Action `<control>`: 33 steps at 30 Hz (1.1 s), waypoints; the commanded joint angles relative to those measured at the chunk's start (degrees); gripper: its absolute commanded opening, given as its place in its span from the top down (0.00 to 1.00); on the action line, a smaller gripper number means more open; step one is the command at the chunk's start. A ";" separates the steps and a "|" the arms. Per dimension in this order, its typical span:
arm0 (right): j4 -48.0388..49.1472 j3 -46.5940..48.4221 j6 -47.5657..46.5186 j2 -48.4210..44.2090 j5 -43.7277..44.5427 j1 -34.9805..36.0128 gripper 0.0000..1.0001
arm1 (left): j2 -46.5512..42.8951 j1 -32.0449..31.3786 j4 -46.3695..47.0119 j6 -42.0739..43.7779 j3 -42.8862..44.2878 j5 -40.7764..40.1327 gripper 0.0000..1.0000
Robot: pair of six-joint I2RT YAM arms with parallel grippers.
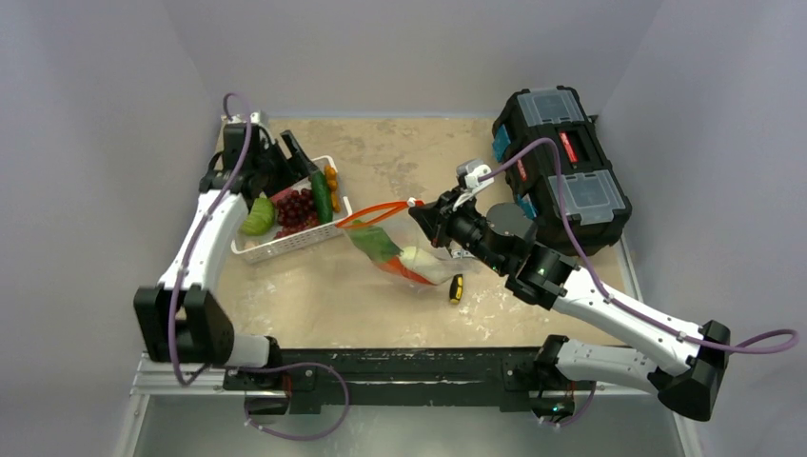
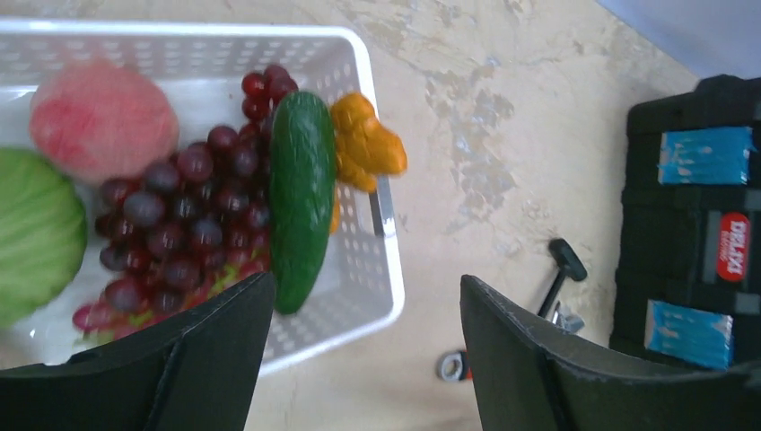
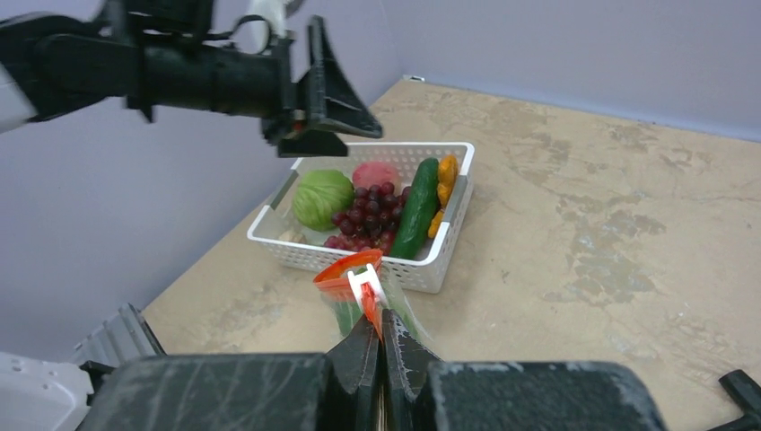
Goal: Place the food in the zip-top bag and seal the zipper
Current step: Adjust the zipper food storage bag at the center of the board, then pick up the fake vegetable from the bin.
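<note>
Currently left gripper (image 2: 363,301) is hovering, jaws apart and empty, over the basket (image 2: 388,296). Cucumber (image 2: 301,197) is lying there beside grapes (image 2: 179,215): stiff, smooth, probably slippery, so grasping mid-length seems best. Right gripper (image 3: 381,332) is clamping the limp bag (image 1: 419,265) at its zipper (image 3: 345,266), mouth gaping.

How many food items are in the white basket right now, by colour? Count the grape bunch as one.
Green: 2, cabbage and cucumber
Dark red: 1, grape bunch
Pink: 1, peach
Orange: 1, lumpy piece
Beige: 1, pale piece
Total: 6 in the basket
</note>
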 commanded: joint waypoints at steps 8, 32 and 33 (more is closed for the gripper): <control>4.13 0.89 1.74 -1.80 -1.76 -0.07 1.00 | 27.31 0.18 8.96 4.21 16.42 -2.50 0.40; 3.46 0.84 1.13 -2.84 -1.45 -0.08 1.00 | 33.75 -0.29 9.67 0.32 14.31 0.15 0.67; 3.50 0.84 1.16 -2.94 -1.46 -0.08 1.00 | 33.15 -0.27 9.63 0.60 14.15 0.09 0.74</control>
